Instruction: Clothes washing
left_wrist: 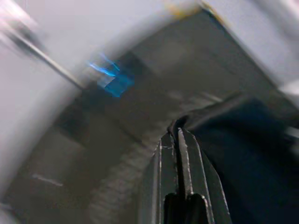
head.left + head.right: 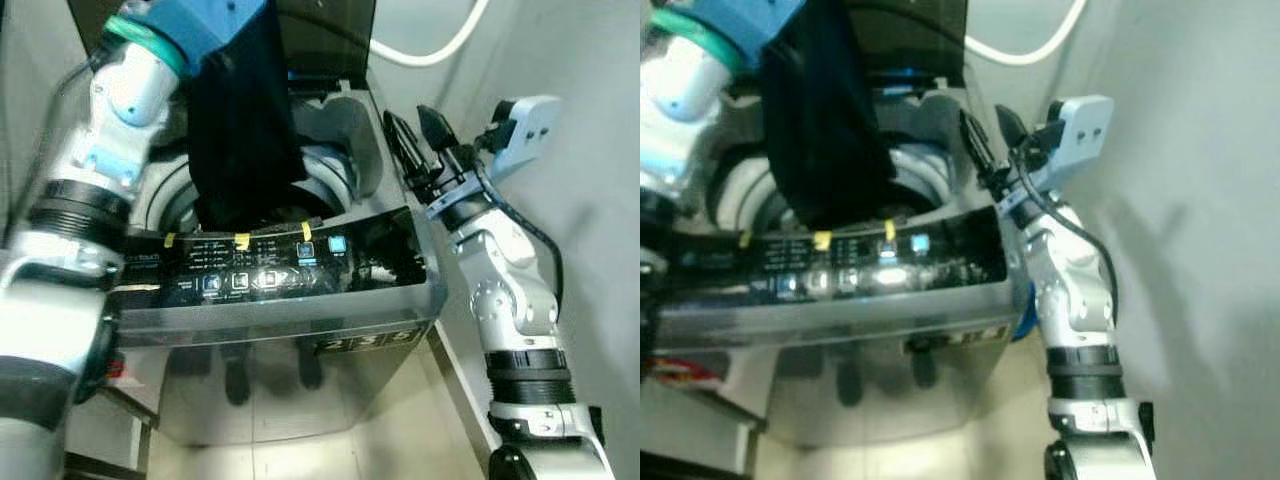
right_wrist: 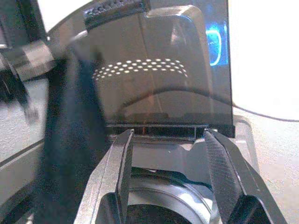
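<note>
**Dark garment hung over the washer drum**

The left gripper (image 1: 177,140) was clamped on a dark garment (image 2: 240,120), which hung limp above the open washing machine (image 2: 300,290). It looked soft, light and floppy, best pinched at a bunched fold. The right gripper (image 2: 420,150) waited beside the tub, jaws apart. The raised lid (image 3: 159,70) and control panel (image 2: 270,265) crowded the opening.

Left tool (image 1: 177,140) raised, fingers pressed together — right tool (image 3: 170,172) raised, fingers spread
</note>
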`<state>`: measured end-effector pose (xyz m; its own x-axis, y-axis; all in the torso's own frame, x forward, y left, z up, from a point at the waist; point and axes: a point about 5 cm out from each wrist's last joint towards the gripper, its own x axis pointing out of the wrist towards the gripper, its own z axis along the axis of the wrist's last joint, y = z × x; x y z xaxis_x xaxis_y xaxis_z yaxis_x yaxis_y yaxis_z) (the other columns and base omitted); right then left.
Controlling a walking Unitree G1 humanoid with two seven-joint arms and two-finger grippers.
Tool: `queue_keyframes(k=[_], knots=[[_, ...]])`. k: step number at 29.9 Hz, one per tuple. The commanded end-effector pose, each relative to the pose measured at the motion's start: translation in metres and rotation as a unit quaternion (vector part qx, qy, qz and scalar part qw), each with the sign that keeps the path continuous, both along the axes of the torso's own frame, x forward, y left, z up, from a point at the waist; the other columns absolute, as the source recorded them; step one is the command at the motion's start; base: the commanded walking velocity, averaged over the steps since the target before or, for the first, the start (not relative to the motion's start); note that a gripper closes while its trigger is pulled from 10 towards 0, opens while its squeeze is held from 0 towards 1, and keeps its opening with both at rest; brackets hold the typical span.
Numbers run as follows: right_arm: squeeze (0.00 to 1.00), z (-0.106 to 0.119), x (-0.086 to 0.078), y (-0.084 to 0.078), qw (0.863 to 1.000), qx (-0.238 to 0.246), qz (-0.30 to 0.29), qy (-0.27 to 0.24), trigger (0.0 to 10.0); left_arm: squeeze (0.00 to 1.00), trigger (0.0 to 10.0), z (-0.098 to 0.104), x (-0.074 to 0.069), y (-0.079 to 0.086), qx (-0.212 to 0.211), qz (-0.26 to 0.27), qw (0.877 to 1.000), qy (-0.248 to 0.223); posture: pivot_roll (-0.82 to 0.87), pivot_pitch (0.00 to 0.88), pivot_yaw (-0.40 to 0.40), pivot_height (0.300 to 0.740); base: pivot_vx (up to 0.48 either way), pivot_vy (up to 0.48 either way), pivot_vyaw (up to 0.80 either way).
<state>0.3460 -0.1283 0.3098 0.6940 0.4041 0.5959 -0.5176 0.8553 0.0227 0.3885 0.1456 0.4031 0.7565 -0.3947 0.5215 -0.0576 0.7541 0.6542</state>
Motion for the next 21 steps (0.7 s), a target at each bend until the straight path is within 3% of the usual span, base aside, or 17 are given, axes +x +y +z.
queue_keyframes(k=[1,2,3,4,5,11,21], knots=[[0.0,-0.004,-0.002,-0.005,1.0,0.005,-0.006,0.006,10.0,0.0,10.0,-0.018,0.004,0.0,-0.014,-0.036,0.998,0.043,0.04,0.171,0.037,0.74,0.0,0.0,0.0],[0.0,-0.004,-0.002,-0.005,1.0,0.005,-0.006,0.006,10.0,0.0,10.0,-0.024,0.005,0.001,-0.023,-0.046,0.997,0.058,0.05,0.171,0.034,0.74,0.0,0.0,0.0],[0.0,-0.004,-0.002,-0.006,1.0,0.004,-0.006,0.006,10.0,0.81,10.0,-0.029,0.007,0.003,-0.039,-0.048,0.995,0.073,0.05,0.171,0.032,0.74,0.0,0.0,0.0],[0.0,-0.004,-0.002,-0.006,1.0,0.004,-0.006,0.006,10.0,0.81,10.0,-0.029,0.007,0.003,-0.039,-0.048,0.995,0.073,0.05,0.171,0.032,0.74,0.0,0.0,0.0],[0.0,-0.004,-0.002,-0.006,1.0,0.003,-0.006,0.007,10.0,1.0,10.0,-0.034,0.009,0.005,-0.049,-0.053,0.994,0.087,0.05,0.17,0.031,0.74,0.0,0.0,0.0],[0.0,-0.002,-0.001,-0.005,1.0,0.001,-0.003,0.006,10.0,1.0,10.0,-0.044,0.009,0.007,-0.063,-0.072,0.991,0.099,0.05,0.17,0.027,0.74,0.0,0.0,0.0],[0.0,-0.002,-0.002,-0.006,1.0,0.0,-0.002,0.006,10.0,1.0,10.0,-0.041,0.002,0.0,-0.078,-0.129,0.984,0.095,0.02,0.177,0.011,0.74,0.0,0.0,0.0]])
